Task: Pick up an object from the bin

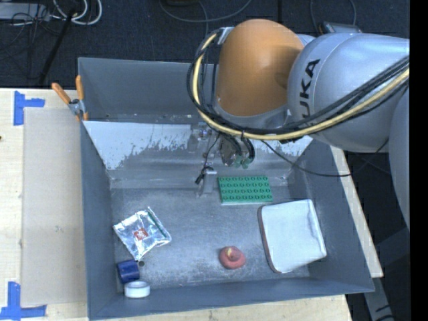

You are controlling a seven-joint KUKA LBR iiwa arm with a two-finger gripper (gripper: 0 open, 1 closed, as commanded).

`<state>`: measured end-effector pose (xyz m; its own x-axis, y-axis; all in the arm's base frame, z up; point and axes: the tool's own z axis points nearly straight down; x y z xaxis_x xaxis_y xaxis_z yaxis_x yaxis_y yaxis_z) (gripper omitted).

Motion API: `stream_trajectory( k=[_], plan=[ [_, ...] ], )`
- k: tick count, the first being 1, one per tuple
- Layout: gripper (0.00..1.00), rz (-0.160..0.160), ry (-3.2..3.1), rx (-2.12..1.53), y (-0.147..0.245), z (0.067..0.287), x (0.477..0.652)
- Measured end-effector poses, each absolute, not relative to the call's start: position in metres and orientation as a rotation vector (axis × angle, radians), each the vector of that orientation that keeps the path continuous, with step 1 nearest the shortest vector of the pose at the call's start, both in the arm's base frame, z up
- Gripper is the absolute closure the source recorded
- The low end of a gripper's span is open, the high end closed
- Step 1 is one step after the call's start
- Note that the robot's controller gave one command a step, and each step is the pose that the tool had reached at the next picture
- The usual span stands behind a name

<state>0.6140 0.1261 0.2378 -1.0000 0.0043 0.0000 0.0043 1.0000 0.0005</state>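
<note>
At about 7 o'clock in the bin [100, 199] lie a blue cap [128, 270] and a white ring [137, 289], close together. Just above them, at 8 o'clock, is a crumpled silver packet [141, 233]. The gripper [206, 176] hangs low at 11 o'clock, near the back wall. Whether it is open or closed I cannot tell, and I see nothing held in it. Just beside it, toward its 3 o'clock, a green studded plate [245, 189] lies flat, probably the thing to take. This plate is thin, so I think the grip should straddle one edge and go fully down before closing. At 6 o'clock sits a small red thing [232, 257], and at 4 o'clock a white pad [292, 235].
</note>
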Motion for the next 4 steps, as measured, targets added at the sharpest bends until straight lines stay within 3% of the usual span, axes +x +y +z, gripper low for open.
stream_trajectory(
  k=[1,2,3,4],
  plan=[
    [0.0,0.0,3.138,0.24,0.168,0.189,0.555],
    [0.0,-0.005,3.138,0.284,0.183,0.065,0.541],
    [1.0,0.0,3.131,0.291,0.183,0.069,0.543],
    [1.0,0.01,3.124,0.234,0.247,0.182,0.569]
  ],
)
